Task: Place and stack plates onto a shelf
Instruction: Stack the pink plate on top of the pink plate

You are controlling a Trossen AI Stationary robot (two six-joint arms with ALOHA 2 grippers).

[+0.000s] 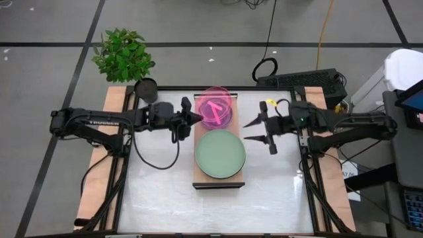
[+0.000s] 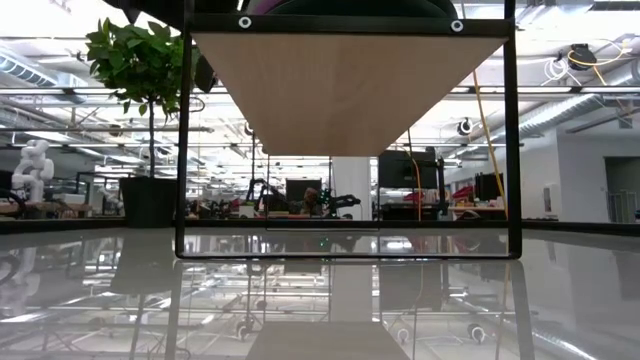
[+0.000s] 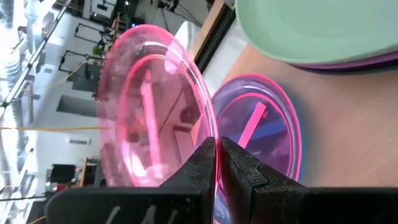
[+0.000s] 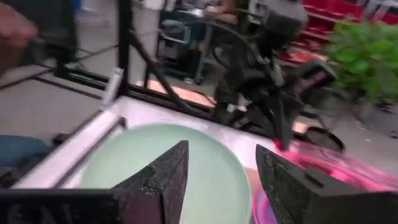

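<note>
Translucent glossy pink plate (image 3: 155, 106); matt sage plate (image 1: 220, 153); grained wood shelf (image 1: 218, 182).

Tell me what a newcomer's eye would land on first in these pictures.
First, the bright pink plate at the far end of the wooden shelf, tilted up on edge with the left gripper shut on its rim. Next, the large pale green plate lying flat on the shelf's near end. The right gripper hangs open just to the right of the shelf, holding nothing.
</note>
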